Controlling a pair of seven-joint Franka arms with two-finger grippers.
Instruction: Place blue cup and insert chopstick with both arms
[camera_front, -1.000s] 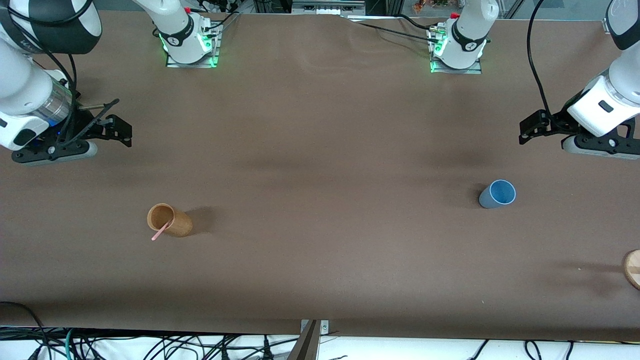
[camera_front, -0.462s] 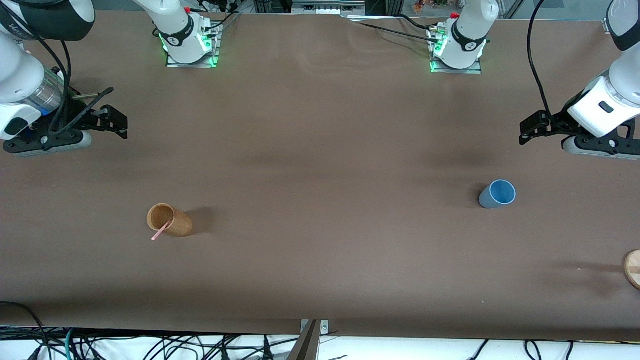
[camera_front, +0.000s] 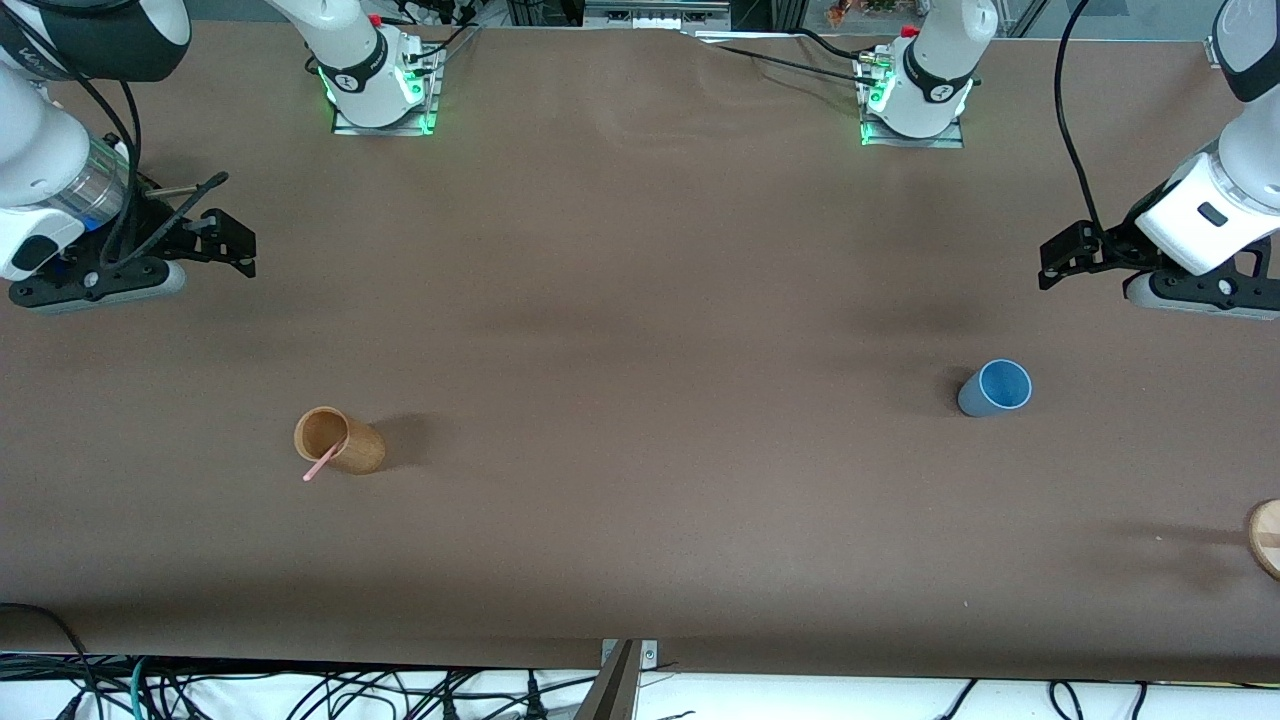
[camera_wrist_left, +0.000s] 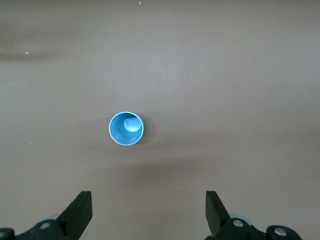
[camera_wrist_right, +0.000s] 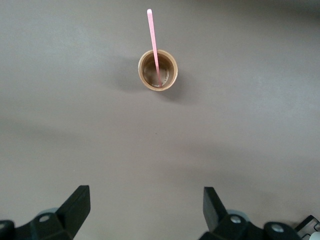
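While neither cup is held, the blue cup stands upright toward the left arm's end of the surface; the chopstick leans in the brown cup, well apart. Fingers of left gripper and right gripper are spread, empty. Approach is judged pending; descent onto the blue cup is required.

The right tool is sitting a little farther from the brown cup than a second ago, now holding steady.
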